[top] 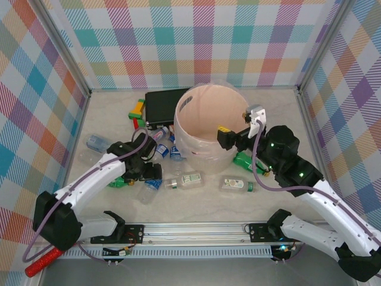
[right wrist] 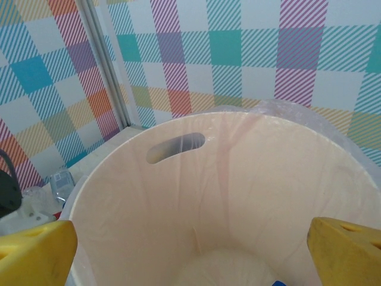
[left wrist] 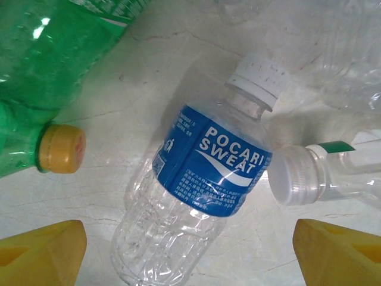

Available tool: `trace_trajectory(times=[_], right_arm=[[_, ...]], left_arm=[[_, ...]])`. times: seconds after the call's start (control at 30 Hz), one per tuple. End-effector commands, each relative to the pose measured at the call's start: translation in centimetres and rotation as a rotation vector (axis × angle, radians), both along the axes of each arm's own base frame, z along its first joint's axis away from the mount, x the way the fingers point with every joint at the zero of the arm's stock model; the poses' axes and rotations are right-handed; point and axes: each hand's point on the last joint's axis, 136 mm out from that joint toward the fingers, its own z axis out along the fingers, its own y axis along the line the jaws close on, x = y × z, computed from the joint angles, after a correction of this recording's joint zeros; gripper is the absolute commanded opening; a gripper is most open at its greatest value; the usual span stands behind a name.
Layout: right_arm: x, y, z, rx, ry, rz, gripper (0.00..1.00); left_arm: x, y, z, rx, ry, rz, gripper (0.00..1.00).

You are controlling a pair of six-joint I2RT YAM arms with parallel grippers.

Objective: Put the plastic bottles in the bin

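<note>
A clear bottle with a blue Pocari Sweat label (left wrist: 208, 161) and a white cap lies on the marble table. My left gripper (left wrist: 190, 256) hangs over it, open, one yellow fingertip (left wrist: 41, 253) on each side and neither touching. From above, this gripper (top: 150, 176) is left of the bin (top: 181, 140), a large round bucket with a pale beige inside. My right gripper (top: 221, 138) is open over the bin's near right rim, and its wrist view looks down the bin's wall (right wrist: 178, 196) with nothing between the fingers. More bottles lie around: a green one (left wrist: 36, 77), a white-capped one (left wrist: 297, 176), and others (top: 235, 185) (top: 187, 180).
A black rectangular box (top: 166, 104) and coloured toy blocks (top: 137, 110) sit behind and left of the bin. A clear bottle (top: 95, 143) lies near the left wall. A green bottle (top: 247, 161) lies under my right arm. Checked walls enclose the table, and a metal rail (top: 190, 232) runs along the front.
</note>
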Motion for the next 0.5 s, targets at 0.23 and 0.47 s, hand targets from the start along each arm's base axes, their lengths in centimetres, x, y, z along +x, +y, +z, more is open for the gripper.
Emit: trace_trajectory(times=[0.23,0.47], right_arm=[[-0.4,-0.4,1.1,0.057,-0.035,-0.011,0.99],[-0.2,-0.2,0.9,0.060,-0.031,-0.010,0.99]], left_arm=[[-0.4,-1.6,-2.9,0.024,0.158,-0.130,0.81],[-0.6,-1.5,-4.6,0.054,0.209,-0.138,0.81]])
